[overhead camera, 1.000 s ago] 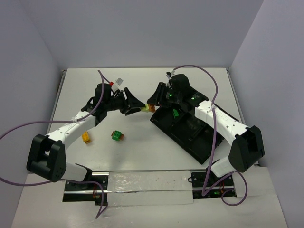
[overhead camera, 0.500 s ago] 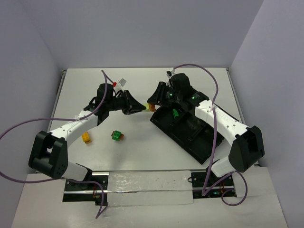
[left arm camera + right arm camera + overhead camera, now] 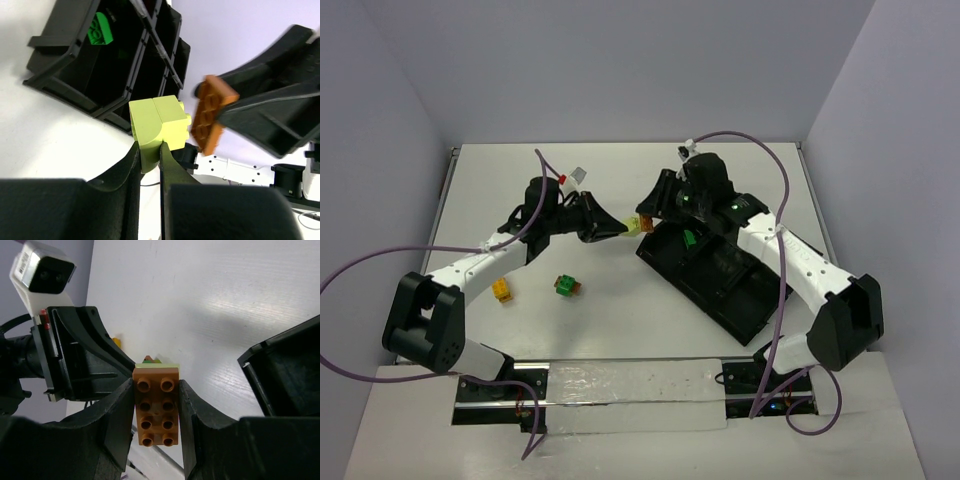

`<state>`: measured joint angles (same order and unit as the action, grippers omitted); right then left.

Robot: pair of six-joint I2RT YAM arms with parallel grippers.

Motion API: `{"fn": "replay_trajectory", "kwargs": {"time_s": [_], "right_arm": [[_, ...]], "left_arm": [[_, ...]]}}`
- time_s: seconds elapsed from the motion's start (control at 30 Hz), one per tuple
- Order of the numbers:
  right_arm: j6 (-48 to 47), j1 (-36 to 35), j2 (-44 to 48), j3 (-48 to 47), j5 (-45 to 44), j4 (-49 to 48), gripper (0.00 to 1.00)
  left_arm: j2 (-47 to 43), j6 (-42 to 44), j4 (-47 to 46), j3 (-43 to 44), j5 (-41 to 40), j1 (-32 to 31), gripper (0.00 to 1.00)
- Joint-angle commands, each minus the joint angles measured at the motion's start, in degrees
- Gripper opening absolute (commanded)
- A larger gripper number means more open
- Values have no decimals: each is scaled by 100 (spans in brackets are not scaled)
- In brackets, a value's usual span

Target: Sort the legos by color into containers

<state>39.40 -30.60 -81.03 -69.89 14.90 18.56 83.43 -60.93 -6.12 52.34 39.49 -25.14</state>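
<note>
Above the table, my left gripper (image 3: 149,148) is shut on a pale yellow-green lego (image 3: 159,122), just left of the tray's near corner. Facing it, my right gripper (image 3: 156,407) is shut on an orange-brown lego (image 3: 156,410) with its studs toward the camera. In the left wrist view, the orange-brown lego (image 3: 212,113) hangs a small gap away from the pale one. From above, the left gripper (image 3: 622,230) and the right gripper (image 3: 649,214) meet tip to tip. A green lego (image 3: 689,240) lies in one container of the black tray (image 3: 745,310).
On the table left of centre, a yellow lego (image 3: 501,290) lies alone. Beside it is a green lego stacked with an orange-brown one (image 3: 566,286). Purple cables arc over both arms. The walls close in at the back and right.
My left gripper's jaws have closed on the pale yellow-green lego. The right gripper has shifted slightly up and to the right with the orange-brown lego.
</note>
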Motion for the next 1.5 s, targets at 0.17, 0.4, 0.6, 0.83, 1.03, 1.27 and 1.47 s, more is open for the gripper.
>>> {"fn": "replay_trajectory", "kwargs": {"time_s": [0.17,0.4,0.6,0.83,1.03,1.27,1.47], "right_arm": [[-604,347,434,-534,-769,688,0],[-1345,435,1070,-257,-3585,1323,0],[-1245,666,1442,390,-4382,1647,0],[-1079,1375,1494,736,-4023,1688,1],[-732,2373,1356,1004,-2736,1090,1],[-416,2418,770,987,-2923,913,2],[-170,2538,338,1063,-3456,520,5]], "left_arm": [[-258,9,-78,-85,-183,202,0],[-443,336,528,31,-651,202,0],[-578,692,1126,119,-1080,202,0],[-255,697,1000,350,-933,202,0],[-156,958,1330,680,-930,202,0],[-231,1042,1494,718,-1005,202,0],[-204,1073,1531,777,-928,202,0]]}}
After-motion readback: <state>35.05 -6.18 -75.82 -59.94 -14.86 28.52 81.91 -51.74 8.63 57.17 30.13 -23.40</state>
